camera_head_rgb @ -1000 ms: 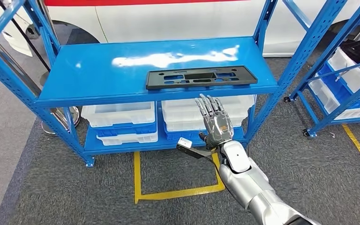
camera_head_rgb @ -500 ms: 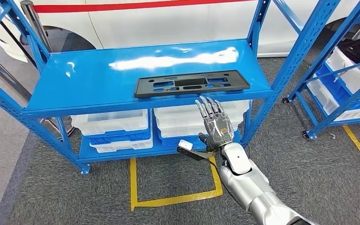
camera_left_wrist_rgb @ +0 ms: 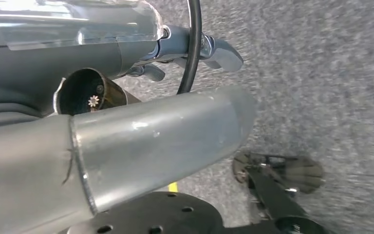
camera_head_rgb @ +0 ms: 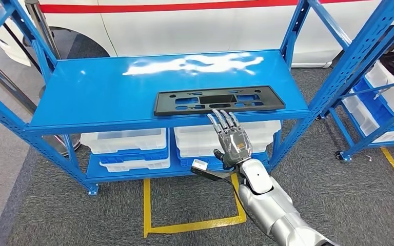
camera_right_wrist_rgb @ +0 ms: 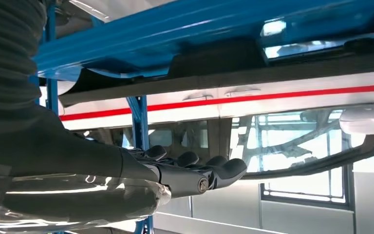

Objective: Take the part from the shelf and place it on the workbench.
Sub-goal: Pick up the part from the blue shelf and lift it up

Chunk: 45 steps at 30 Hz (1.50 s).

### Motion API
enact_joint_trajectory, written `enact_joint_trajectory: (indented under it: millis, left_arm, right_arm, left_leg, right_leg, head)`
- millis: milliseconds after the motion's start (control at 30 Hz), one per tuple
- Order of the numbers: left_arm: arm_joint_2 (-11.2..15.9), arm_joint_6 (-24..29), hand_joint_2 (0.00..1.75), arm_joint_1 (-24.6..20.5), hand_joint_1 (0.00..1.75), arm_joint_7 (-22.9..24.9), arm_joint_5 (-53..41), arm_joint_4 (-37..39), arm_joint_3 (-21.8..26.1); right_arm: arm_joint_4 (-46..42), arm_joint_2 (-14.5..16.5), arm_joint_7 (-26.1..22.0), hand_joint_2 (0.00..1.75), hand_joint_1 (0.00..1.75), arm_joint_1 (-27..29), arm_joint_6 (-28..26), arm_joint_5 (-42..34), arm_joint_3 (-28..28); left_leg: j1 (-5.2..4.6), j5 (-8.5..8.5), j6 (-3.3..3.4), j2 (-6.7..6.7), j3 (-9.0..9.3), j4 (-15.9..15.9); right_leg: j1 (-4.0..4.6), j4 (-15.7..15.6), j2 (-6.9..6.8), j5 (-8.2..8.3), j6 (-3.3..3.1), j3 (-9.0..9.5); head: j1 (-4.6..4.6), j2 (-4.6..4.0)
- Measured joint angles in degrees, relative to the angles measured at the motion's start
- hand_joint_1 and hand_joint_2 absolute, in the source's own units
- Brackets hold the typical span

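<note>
- The black part [camera_head_rgb: 219,100], a long flat plate with cut-outs, is lying flat on the upper board of the blue shelf [camera_head_rgb: 107,87], right of centre in the head view and close to the board's front edge.
- The right hand [camera_head_rgb: 229,137] is reaching up from the lower middle of the frame with its fingers [camera_head_rgb: 220,119] straight and spread, holding nothing; the fingertips are overlapping the shelf's front edge just under the part, and contact cannot be told.
- In the right wrist view the hand's dark fingers [camera_right_wrist_rgb: 190,168] are stretching out flat at mid-frame, with the shelf's blue board crossing the top.
- The left hand's state cannot be told; the left wrist view is showing silver arm parts over grey carpet.
- Clear plastic bins [camera_head_rgb: 125,139] are sitting on the lower level, under the board.
- A yellow floor marking [camera_head_rgb: 195,225] is framing a square on the grey carpet at lower centre.
- A white vehicle body with a red stripe [camera_head_rgb: 184,7] is standing behind the shelf along the top of the frame.
- A second blue rack [camera_head_rgb: 374,102] holding bins is standing at the right edge.
</note>
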Motion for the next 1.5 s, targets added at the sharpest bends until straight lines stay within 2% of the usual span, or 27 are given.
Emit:
enact_joint_trajectory:
  millis: [33,133,200,233,300,333,367,400,467,500,533,600,700,767,833,867,900,967,1000,1033,1167,1233,1333,1367,1400,1433,1500]
  left_arm:
    - [-0.01,0.00,0.00,-0.06,0.00,0.01,-0.01,0.01,0.01]
    - [-0.01,-0.04,0.00,-0.26,0.00,0.02,-0.06,0.01,0.01]
    - [-0.01,-0.09,0.00,-0.33,0.00,-0.02,-0.10,0.01,0.01]
    - [-0.01,-0.10,0.00,-0.35,0.00,-0.04,-0.11,0.01,0.01]
    - [-0.02,-0.14,0.00,-0.34,0.00,-0.07,-0.11,0.01,0.01]
    - [-0.03,-0.14,0.00,-0.27,0.00,-0.07,-0.11,0.01,0.01]
    - [-0.04,-0.15,0.00,-0.18,0.00,-0.07,-0.13,0.01,0.01]
    - [-0.05,-0.15,0.00,-0.08,0.00,-0.07,-0.15,0.01,0.01]
    - [-0.05,-0.15,0.00,0.04,0.00,-0.07,-0.26,0.02,0.01]
    - [-0.04,-0.15,0.00,0.06,0.00,-0.06,-0.32,0.04,0.01]
    - [-0.04,-0.15,0.00,0.01,0.00,-0.05,-0.36,0.07,0.01]
    - [-0.03,-0.15,0.00,-0.12,0.00,-0.04,-0.38,0.12,0.02]
    - [-0.06,-0.15,0.00,-0.09,0.00,0.00,-0.43,0.12,0.04]
    - [-0.11,-0.15,0.00,-0.01,0.00,0.03,-0.46,0.12,0.05]
    - [-0.15,-0.15,0.00,-0.07,0.00,0.01,-0.49,0.12,0.05]
    - [-0.16,-0.15,0.00,-0.06,0.00,0.01,-0.50,0.12,0.06]
    - [-0.16,-0.15,0.00,-0.02,0.00,0.00,-0.50,0.12,0.07]
    - [-0.16,-0.16,0.00,0.04,0.00,0.00,-0.50,0.12,0.08]
    - [-0.18,-0.16,0.00,0.04,0.00,0.00,-0.50,0.13,0.08]
    - [-0.20,-0.16,0.00,0.01,0.00,0.01,-0.52,0.14,0.08]
    - [-0.22,-0.14,0.00,-0.17,0.00,0.03,-0.63,0.16,0.10]
    - [-0.21,-0.13,0.00,-0.17,0.00,0.03,-0.68,0.16,0.10]
    - [-0.20,-0.14,0.00,-0.13,0.00,0.02,-0.70,0.16,0.10]
    - [-0.20,-0.15,0.00,-0.04,0.00,0.04,-0.69,0.16,0.10]
    - [-0.20,-0.15,0.00,0.05,0.00,0.06,-0.69,0.16,0.10]
    - [-0.20,-0.15,0.00,0.14,0.00,0.08,-0.68,0.16,0.10]
    - [-0.17,-0.15,0.00,0.22,0.00,0.09,-0.68,0.17,0.10]
  right_arm:
    - [-0.03,0.18,-0.20,1.75,0.00,0.08,0.26,0.04,0.16]
    - [-0.30,1.01,-0.81,1.75,0.00,0.45,1.04,0.17,1.18]
    - [-0.56,1.64,-1.08,1.75,0.00,0.52,1.31,0.19,2.04]
    - [-0.67,1.95,-1.15,1.75,0.00,0.51,1.38,0.16,2.41]
    - [-0.72,2.35,-1.20,1.75,0.00,0.54,1.50,0.09,3.02]
    - [-0.72,2.47,-1.20,1.75,0.00,0.63,1.56,0.04,3.27]
    - [-0.72,2.55,-1.20,1.75,0.00,0.71,1.64,-0.04,3.53]
    - [-0.73,2.60,-1.20,1.75,0.00,0.75,1.72,-0.19,3.77]
    - [-0.78,2.72,-1.12,1.75,0.00,0.74,1.83,-0.57,4.09]
    - [-0.80,2.76,-1.07,1.75,0.00,0.66,1.87,-0.73,4.19]
    - [-0.84,2.79,-1.02,1.75,0.00,0.60,1.91,-0.83,4.26]
    - [-0.91,2.80,-0.98,1.75,0.00,0.53,1.96,-0.92,4.39]
    - [-1.14,2.87,-0.96,1.75,0.00,0.37,1.97,-1.00,4.50]
    - [-1.26,2.85,-0.95,1.75,0.00,0.14,2.04,-1.10,4.53]
    - [-1.24,2.76,-0.93,1.75,0.00,0.24,2.12,-1.19,4.54]
    - [-1.23,2.71,-0.91,1.75,0.00,0.40,2.14,-1.21,4.55]
    - [-1.22,2.68,-0.89,1.75,0.00,0.51,2.15,-1.22,4.57]
    - [-1.21,2.66,-0.60,1.75,0.00,0.50,2.14,-1.26,4.59]
    - [-1.15,2.62,-0.35,1.75,0.00,0.41,2.12,-1.29,4.60]
    - [-1.08,2.59,-0.08,1.75,0.00,0.29,2.09,-1.33,4.62]
    - [-0.77,2.34,0.67,1.75,0.00,0.03,1.98,-1.44,4.72]
    - [-0.68,2.27,0.88,1.75,0.00,-0.25,1.98,-1.48,4.73]
    - [-0.33,2.24,1.33,1.75,0.00,-0.58,2.04,-1.45,4.74]
    - [-0.16,2.22,1.49,1.75,0.00,-0.56,2.06,-1.41,4.75]
    - [-0.01,2.21,1.60,1.75,0.00,-0.52,2.07,-1.39,4.76]
    - [0.10,2.21,1.67,1.75,0.00,-0.51,2.07,-1.37,4.76]
    - [0.21,2.20,1.77,1.75,0.00,-0.59,2.07,-1.37,4.77]
  left_leg:
    - [-0.06,-0.34,-0.38,-0.02,0.17,0.08]
    - [0.02,-0.91,-1.34,0.15,0.36,-0.15]
    - [0.17,-2.07,-1.93,0.28,-0.15,1.68]
    - [0.22,-3.21,-2.17,0.30,-1.46,4.34]
    - [0.27,-5.70,-2.45,0.31,-6.10,12.21]
    - [0.27,-6.13,-2.52,0.31,-8.41,15.42]
    - [0.28,-5.46,-2.52,0.31,-9.93,16.87]
    - [0.27,-3.56,-2.42,0.31,-10.36,16.06]
    - [0.22,2.01,-1.92,0.31,-8.54,9.30]
    - [0.05,3.93,-1.58,0.31,-7.29,5.88]
    - [-0.12,4.66,-1.24,0.31,-6.31,3.29]
    - [-0.43,4.04,-0.77,0.25,-5.62,1.59]
    - [0.09,3.64,-0.08,0.22,-4.55,0.41]
    - [0.27,3.38,0.47,0.30,-3.74,-0.10]
    - [0.28,2.87,0.78,0.27,-3.27,-0.10]
    - [0.28,2.54,0.81,0.22,-2.92,-0.07]
    - [0.28,2.15,0.76,0.17,-2.46,-0.02]
    - [0.28,1.20,0.49,0.11,-1.40,0.17]
    - [0.19,0.70,0.22,0.10,-1.02,0.33]
    - [0.11,0.32,-0.09,0.07,-0.88,0.47]
    - [0.10,-0.38,-1.35,0.17,-0.74,0.37]
    - [0.18,-1.81,-1.87,0.27,-1.64,2.87]
    - [0.27,-5.50,-2.39,0.29,-7.83,13.58]
    - [0.28,-5.58,-2.46,0.29,-9.73,16.08]
    - [0.28,-4.51,-2.46,0.29,-10.69,16.58]
    - [0.28,-2.33,-2.37,0.29,-10.49,14.79]
    - [0.17,2.80,-1.90,0.28,-7.88,7.40]
  right_leg:
    - [0.13,-1.71,-0.03,0.31,-0.22,0.74]
    - [0.43,-2.74,0.20,-0.71,-1.22,1.36]
    - [0.30,-3.28,0.32,-1.11,-2.01,2.21]
    - [0.22,-3.51,0.26,-1.36,-2.40,2.74]
    - [0.36,-3.61,0.11,-1.96,-2.91,3.47]
    - [0.45,-3.61,0.09,-2.29,-3.01,3.84]
    - [0.53,-3.61,0.13,-2.64,-3.04,4.28]
    - [0.58,-3.60,0.21,-3.03,-3.02,4.86]
    - [0.61,-3.61,0.35,-3.91,-2.83,6.06]
    - [0.71,-3.54,0.39,-4.33,-2.61,6.45]
    - [0.76,-3.49,0.41,-4.63,-2.33,6.57]
    - [0.84,-3.56,0.39,-4.89,-1.72,6.47]
    - [0.92,-2.65,0.25,-5.86,-0.75,6.36]
    - [0.81,2.59,0.18,-8.04,-0.25,3.67]
    - [0.68,9.90,0.17,-9.97,0.09,-1.15]
    - [0.59,11.83,0.17,-9.67,0.21,-2.88]
    - [0.50,11.64,0.16,-8.17,0.26,-3.59]
    - [0.37,5.40,0.09,-2.83,0.14,-2.01]
    - [0.47,1.96,0.06,-0.81,-0.06,-0.76]
    - [0.60,-0.80,0.04,0.16,-0.33,0.30]
    - [0.83,-3.13,0.32,-0.50,-1.50,1.44]
    - [0.52,-3.75,0.34,-0.78,-2.19,2.42]
    - [0.49,-4.07,0.14,-1.51,-2.84,3.54]
    - [0.53,-4.06,0.15,-1.81,-2.89,3.88]
    - [0.55,-4.06,0.22,-2.13,-2.89,4.29]
    - [0.55,-4.06,0.30,-2.48,-2.84,4.81]
    - [0.62,-4.06,0.43,-3.27,-2.56,5.90]
  head:
    - [-0.02,0.00]
    - [-0.04,0.00]
    - [-0.08,0.00]
    - [-0.10,0.00]
    - [-0.11,0.00]
    - [-0.11,0.00]
    - [-0.11,0.00]
    - [-0.11,0.00]
    - [-0.09,0.00]
    - [-0.09,0.00]
    - [-0.10,0.00]
    - [-0.10,0.00]
    - [-0.06,0.01]
    - [0.01,0.00]
    - [0.03,0.00]
    - [0.02,0.00]
    - [0.03,0.00]
    - [0.04,0.00]
    - [0.04,0.00]
    - [0.05,0.00]
    - [-0.01,0.00]
    - [-0.02,0.00]
    - [-0.04,0.00]
    - [-0.04,0.00]
    - [-0.04,0.00]
    - [-0.04,0.00]
    - [-0.02,0.00]
